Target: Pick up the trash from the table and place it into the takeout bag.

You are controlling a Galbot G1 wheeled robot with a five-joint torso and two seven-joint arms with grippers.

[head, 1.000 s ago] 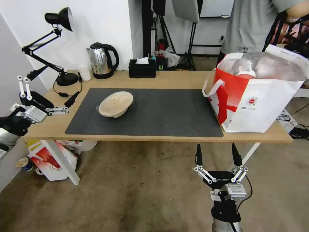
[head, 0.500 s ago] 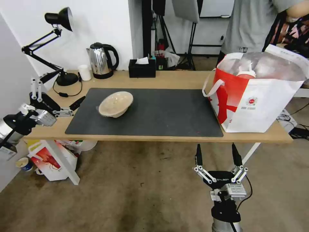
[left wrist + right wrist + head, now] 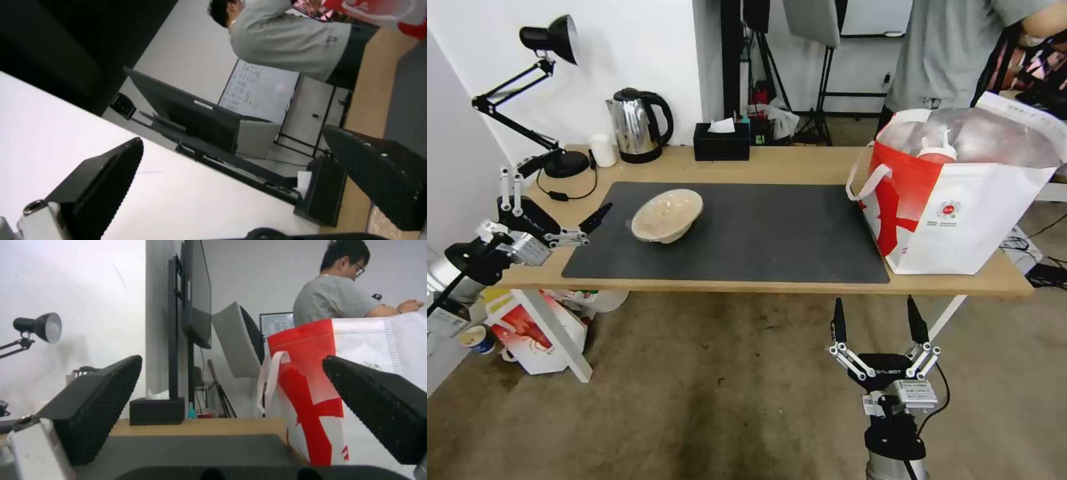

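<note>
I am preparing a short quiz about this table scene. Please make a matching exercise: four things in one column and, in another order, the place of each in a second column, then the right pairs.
Things
1. beige bowl
2. takeout bag
3. left gripper
4. right gripper

Places
A. on the right end of the table
B. open, near the table's left end, beside the bowl without touching it
C. on the dark grey mat, left part
D. open, low in front of the table, above the floor

Pairs: 1-C, 2-A, 3-B, 4-D

beige bowl tilted on mat, bag upright
</note>
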